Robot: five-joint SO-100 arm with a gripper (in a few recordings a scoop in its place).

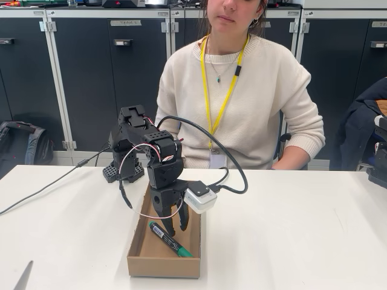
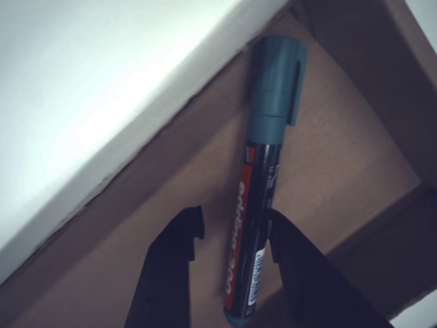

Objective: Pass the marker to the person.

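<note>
Lying on the floor of a shallow cardboard box (image 1: 158, 261) at the front of the white worktop (image 1: 290, 229), the marker (image 1: 170, 239) is seen in the fixed view with its long axis slanted, green cap toward the box's near right corner. Pale lettering on a red band along the dark barrel and a barcode label are made out in the wrist view, where the marker (image 2: 263, 184) runs between the two black fingers (image 2: 171, 266). The hand (image 1: 175, 228) is lowered into the box with its fingers parted astride the barrel, not closed on it. Behind the worktop the person (image 1: 242, 103) is seated, arms lowered.
</note>
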